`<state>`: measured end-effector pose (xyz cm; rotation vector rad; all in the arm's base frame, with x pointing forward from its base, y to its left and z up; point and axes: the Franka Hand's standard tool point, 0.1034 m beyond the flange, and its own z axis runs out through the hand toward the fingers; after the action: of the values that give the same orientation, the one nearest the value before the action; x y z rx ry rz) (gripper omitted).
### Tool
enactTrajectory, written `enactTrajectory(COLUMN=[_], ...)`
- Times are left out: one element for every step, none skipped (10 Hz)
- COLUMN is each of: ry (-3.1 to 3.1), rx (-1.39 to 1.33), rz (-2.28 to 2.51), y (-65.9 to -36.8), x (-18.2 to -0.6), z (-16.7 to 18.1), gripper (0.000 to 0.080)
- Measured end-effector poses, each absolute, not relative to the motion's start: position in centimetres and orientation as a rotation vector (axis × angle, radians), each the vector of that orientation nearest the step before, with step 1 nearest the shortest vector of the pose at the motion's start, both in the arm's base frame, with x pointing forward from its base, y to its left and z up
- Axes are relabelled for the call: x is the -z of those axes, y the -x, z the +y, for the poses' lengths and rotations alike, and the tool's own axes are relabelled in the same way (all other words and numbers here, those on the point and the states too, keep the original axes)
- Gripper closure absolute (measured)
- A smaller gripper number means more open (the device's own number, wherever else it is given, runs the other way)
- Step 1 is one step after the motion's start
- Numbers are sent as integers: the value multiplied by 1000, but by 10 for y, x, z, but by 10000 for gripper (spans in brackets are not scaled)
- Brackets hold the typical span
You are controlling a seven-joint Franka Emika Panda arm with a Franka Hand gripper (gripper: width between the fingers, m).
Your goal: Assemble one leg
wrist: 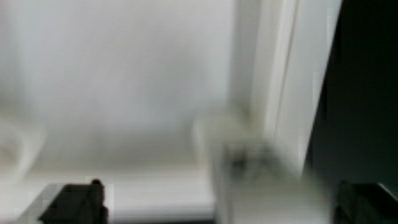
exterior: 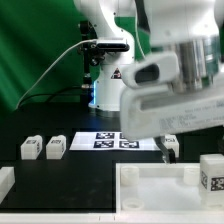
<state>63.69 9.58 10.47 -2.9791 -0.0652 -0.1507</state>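
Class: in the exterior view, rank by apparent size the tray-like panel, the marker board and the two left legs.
1. tray-like panel, though nearest the camera.
2. marker board.
3. left leg and second leg: alike, not ranked.

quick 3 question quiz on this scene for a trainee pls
1. True or false: two legs stand side by side at the exterior view's left of the marker board.
2. Fill in: in the wrist view the gripper is ____ (open or shut).
3. The marker board lies on: A a leg; B the black table; C the gripper.
Key: 1 true; 2 open; 3 B.
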Motion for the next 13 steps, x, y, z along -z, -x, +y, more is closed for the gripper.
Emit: enactTrajectory(ry=[2983, 2982, 2981, 2983, 2984, 2982, 2979, 2980, 2980, 2980, 2980, 2982, 2982], rx=[142, 96, 102, 99, 75, 36, -17, -4, -5, -5, -5, -5, -5], rz=[-84, -90, -83, -82, -36, 33, 63, 60, 61, 61, 61, 65, 71], y=[-636, -632, -637, -636, -632, -627, -624, -626, -625, -625, -625, -626, -626], x=[-103, -100, -98, -89, -80, -79, -80, -80, -80, -80, -80, -79, -79], z=[102, 104, 102, 103, 106, 113, 118, 116, 116, 116, 115, 113, 113], gripper=[150, 150, 150, 150, 150, 150, 150, 150, 160, 315, 483, 483, 504])
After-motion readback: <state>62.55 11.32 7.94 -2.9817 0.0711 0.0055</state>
